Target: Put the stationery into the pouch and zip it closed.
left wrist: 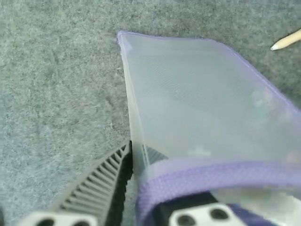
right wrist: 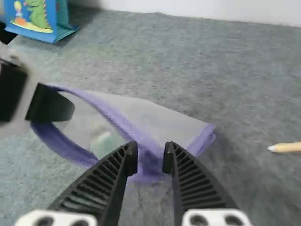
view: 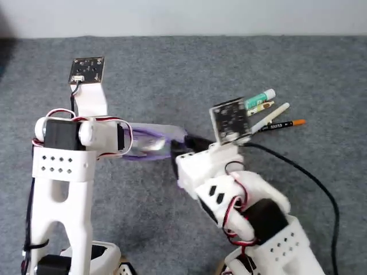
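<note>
With the left end effector (left wrist: 141, 172) gripping the pouch (left wrist: 197, 103) and the right end effector (right wrist: 149, 157) open over its purple rim (right wrist: 110, 117), a hard tug could yank it loose while the pens (view: 269, 113) lie outside, near the pouch.

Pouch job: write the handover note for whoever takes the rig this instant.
Left gripper: shut on one end of the pouch.
Right gripper: open over the purple zipper edge at the other end.
Pens and a green-capped stick lie on the grey carpet beyond the right arm, outside the pouch.
Done: pouch held by the left arm, mouth seemingly open.
Left: load the stationery, zip it closed.
</note>
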You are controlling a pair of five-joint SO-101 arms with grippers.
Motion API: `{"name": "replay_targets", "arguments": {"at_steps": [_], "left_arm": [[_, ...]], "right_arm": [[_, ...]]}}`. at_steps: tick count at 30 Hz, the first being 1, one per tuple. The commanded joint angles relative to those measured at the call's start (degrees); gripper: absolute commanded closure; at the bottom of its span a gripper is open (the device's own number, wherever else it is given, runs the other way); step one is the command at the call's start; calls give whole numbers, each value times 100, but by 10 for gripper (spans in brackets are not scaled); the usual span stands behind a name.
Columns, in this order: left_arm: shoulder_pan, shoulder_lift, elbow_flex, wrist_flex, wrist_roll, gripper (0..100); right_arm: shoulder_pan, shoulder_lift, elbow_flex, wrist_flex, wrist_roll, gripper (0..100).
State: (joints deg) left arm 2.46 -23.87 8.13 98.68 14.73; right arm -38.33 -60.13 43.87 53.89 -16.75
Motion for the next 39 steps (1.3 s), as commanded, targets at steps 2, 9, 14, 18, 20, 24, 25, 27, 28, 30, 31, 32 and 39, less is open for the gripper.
{"name": "replay_targets", "arguments": {"at_steps": [2, 9, 14, 18, 20, 24, 25, 27, 28, 30, 31, 32, 39], "left_arm": [[35, 9, -259, -53, 62, 988], [26, 9, -259, -53, 62, 988], [18, 9, -259, -53, 62, 988], [18, 9, -259, -44, 62, 988], [18, 9, -259, -44, 62, 988], [18, 9, -259, -44, 62, 988], [18, 9, -259, -44, 62, 988], [35, 9, -259, -44, 62, 988], [44, 9, -259, -44, 62, 988], [44, 9, -259, -44, 62, 988], [44, 9, -259, -44, 62, 988], [44, 9, -259, -44, 62, 988], [44, 9, -259, -53, 62, 988]], "right_arm": [[-268, 462, 0, -620, -79, 974], [-13, 558, -905, -84, 53, 966], [1033, 673, -1451, 242, 97, 967], [1930, 1209, -1477, 277, 211, 967], [2316, 1560, -1495, 242, 211, 967], [2923, 2475, -1846, 277, 211, 963], [3073, 2730, -1978, 277, 211, 963], [3345, 3319, -2303, 286, 211, 962], [3477, 3635, -2488, 295, 211, 962], [3714, 4242, -2910, 444, 211, 962], [3802, 4558, -3147, 558, 211, 961], [3890, 4857, -3420, 681, 211, 961], [4391, 6862, -5829, 1886, -264, 961]]}}
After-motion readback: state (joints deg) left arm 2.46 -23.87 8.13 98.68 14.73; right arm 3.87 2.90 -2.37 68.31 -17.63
